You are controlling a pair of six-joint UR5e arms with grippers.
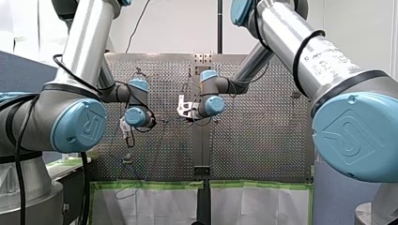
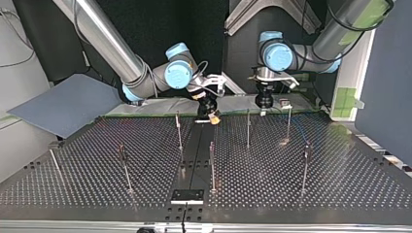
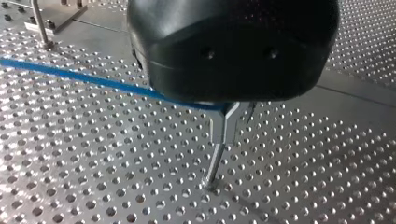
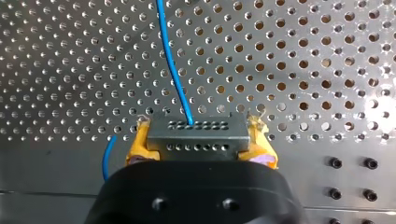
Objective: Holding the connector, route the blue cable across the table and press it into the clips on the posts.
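My right gripper (image 4: 198,134) is shut on a grey connector (image 4: 196,137), held between its yellow pads (image 4: 140,140). The blue cable (image 4: 172,70) leaves the connector and runs ahead over the perforated table. In the top view this gripper (image 2: 211,115) hangs low near the far middle. In the left wrist view the blue cable (image 3: 84,77) runs taut up to my left gripper (image 3: 224,109) and vanishes under its black body. A post with a forked clip (image 3: 223,126) stands right there. The left fingertips are mostly hidden.
Several thin posts stand on the table, among them one (image 2: 179,131) left of the centre seam, one (image 2: 248,128) right of it and one (image 2: 305,167) further right. A black plate (image 2: 187,195) lies at the near edge.
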